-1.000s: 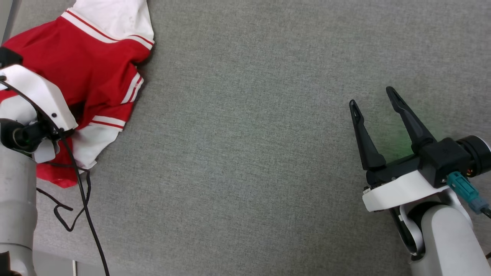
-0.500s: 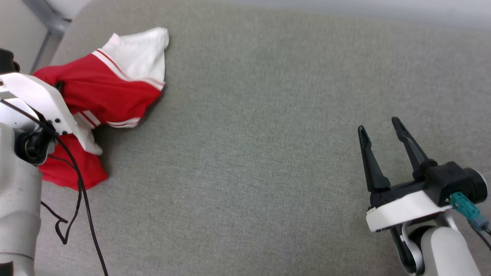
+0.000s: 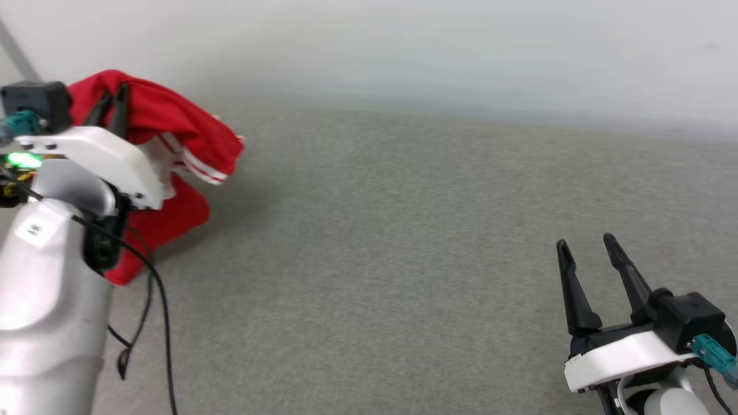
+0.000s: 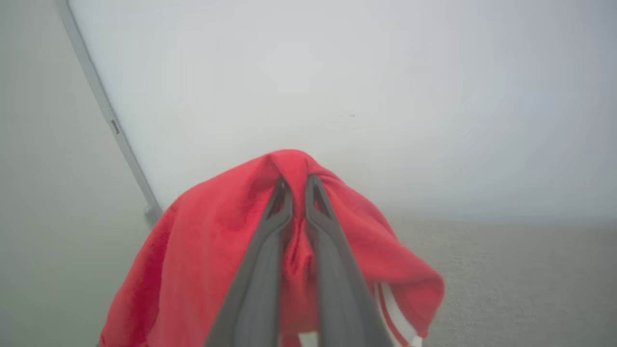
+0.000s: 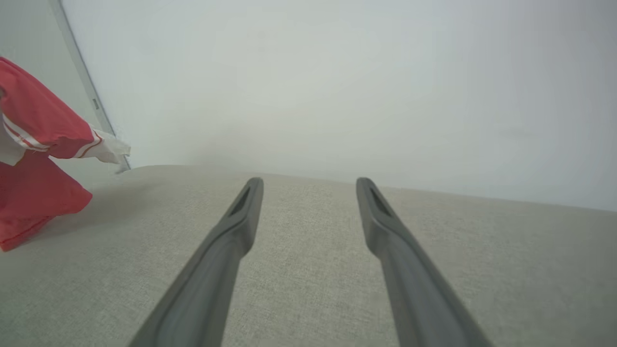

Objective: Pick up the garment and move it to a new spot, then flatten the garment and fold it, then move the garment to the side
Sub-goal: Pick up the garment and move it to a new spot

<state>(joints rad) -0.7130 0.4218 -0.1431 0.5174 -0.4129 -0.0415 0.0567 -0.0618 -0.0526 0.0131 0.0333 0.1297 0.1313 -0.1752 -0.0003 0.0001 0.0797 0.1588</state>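
The garment (image 3: 193,141) hangs bunched at ten o'clock in the head view. A red fold at its top is pinched between the left jaws, which are closed on it. The cloth drapes down either side of the dark fingers (image 4: 260,270), with a white, red-striped sleeve edge showing below. Its lower red end appears to touch the grey counter (image 3: 375,259). Well apart, at four o'clock, the right jaws stand open and empty over the counter, pointing toward twelve. A black cable (image 3: 164,323) dangles beside the left arm (image 3: 46,276) at eight o'clock. A pale wall (image 3: 403,46) rises behind at twelve.
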